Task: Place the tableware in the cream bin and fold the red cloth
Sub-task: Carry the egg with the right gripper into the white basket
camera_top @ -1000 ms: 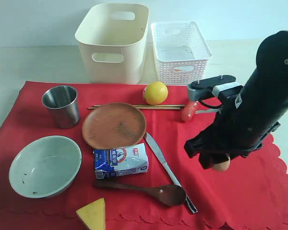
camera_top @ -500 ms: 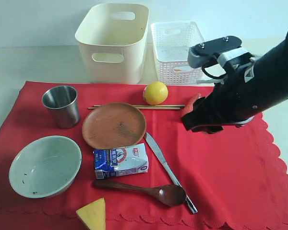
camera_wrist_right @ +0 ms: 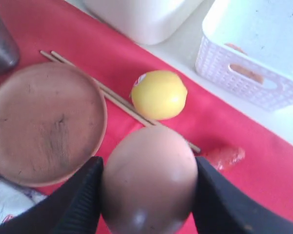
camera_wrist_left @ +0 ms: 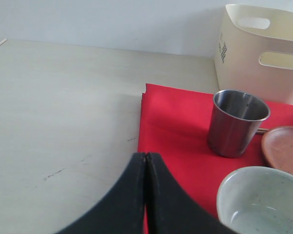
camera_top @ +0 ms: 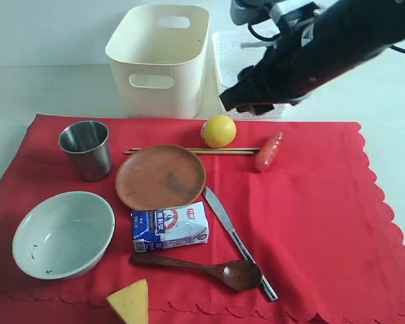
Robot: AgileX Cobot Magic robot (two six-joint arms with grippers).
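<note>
Red cloth (camera_top: 310, 223) lies along the desk's (camera_top: 54, 88) near edge; right gripper (camera_wrist_right: 147, 209) clamps an egg (camera_wrist_right: 149, 170); left gripper (camera_wrist_left: 145, 190) pressed together, empty.

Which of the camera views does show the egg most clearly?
The right wrist view. There the egg is close and large, gripped between the two dark fingers of the right claw. The exterior view shows only the right arm, which hides the egg. The left wrist view does not show it at all.
</note>
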